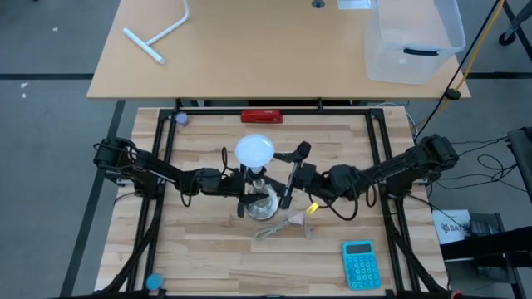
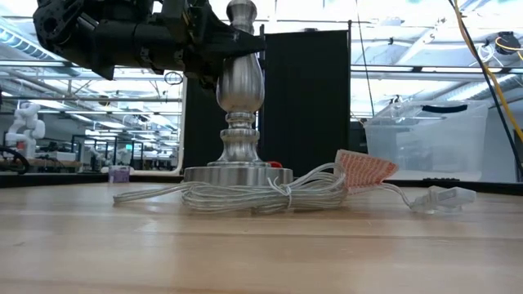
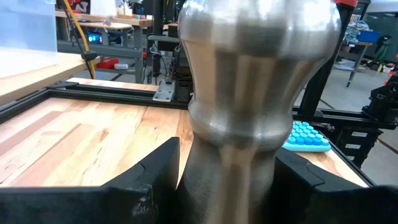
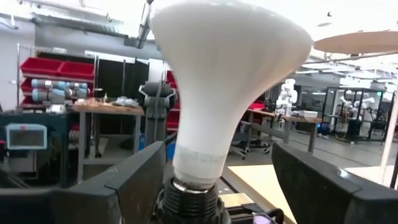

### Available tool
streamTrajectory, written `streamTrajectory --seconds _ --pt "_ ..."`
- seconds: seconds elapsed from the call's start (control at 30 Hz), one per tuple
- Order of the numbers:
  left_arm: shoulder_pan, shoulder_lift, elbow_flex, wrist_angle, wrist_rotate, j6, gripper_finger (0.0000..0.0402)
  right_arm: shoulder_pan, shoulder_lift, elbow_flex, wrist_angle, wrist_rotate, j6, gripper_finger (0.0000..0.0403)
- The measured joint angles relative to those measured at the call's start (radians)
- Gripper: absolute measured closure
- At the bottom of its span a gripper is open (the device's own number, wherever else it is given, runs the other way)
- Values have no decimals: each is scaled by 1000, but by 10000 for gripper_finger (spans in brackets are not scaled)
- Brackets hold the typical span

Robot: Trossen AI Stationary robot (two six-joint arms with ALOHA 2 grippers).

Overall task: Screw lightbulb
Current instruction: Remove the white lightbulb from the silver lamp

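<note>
The white lightbulb [image 1: 254,150] stands upright with its narrow base in the black socket [image 4: 186,198] on top of the silver lamp stand [image 2: 237,106]. The stand's round foot [image 2: 237,173] rests on the wooden table. My left gripper [image 1: 247,189] comes from the table's left and is shut on the stand's stem. My right gripper [image 1: 287,176] comes from the right and is open. Its fingers [image 4: 134,180] stand on either side of the bulb's neck [image 4: 205,143], with a gap on each side. The bulb is out of the low view. My left gripper pinches the lamp stand's silver stem [image 3: 233,155] between its two fingers, on the upper part of the stem's bulge and high above the foot. The fingers come level from the table's left and lie across the stem. The stand is upright, with its foot on the table.
A bundled lamp cord [image 2: 270,192] with a pink piece [image 2: 364,167] and a clear plug [image 2: 441,198] lies by the foot. A teal calculator [image 1: 359,263] lies near right. A red item [image 1: 261,117] lies at the far edge. A clear bin [image 1: 413,37] stands on the table behind.
</note>
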State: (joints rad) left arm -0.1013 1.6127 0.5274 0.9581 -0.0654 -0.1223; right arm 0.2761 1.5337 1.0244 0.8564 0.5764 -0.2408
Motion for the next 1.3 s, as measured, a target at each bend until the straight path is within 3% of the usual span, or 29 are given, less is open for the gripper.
streamTrajectory --seconds 0.27,0.53,0.7,1.13,1.3 --pt "0 0 0 0 -3 0 211 -28 0 5 -10 -111 82 116" --pt "0 0 0 0 -3 0 211 -59 0 5 -5 -114 106 116" --pt "0 0 0 1 -3 -1 211 -89 0 5 -11 -219 159 117" --pt "1 0 0 1 -4 -4 211 -118 41 80 -63 -245 144 118" --pt "1 0 0 1 -5 -5 211 -125 53 81 -69 -244 143 142"
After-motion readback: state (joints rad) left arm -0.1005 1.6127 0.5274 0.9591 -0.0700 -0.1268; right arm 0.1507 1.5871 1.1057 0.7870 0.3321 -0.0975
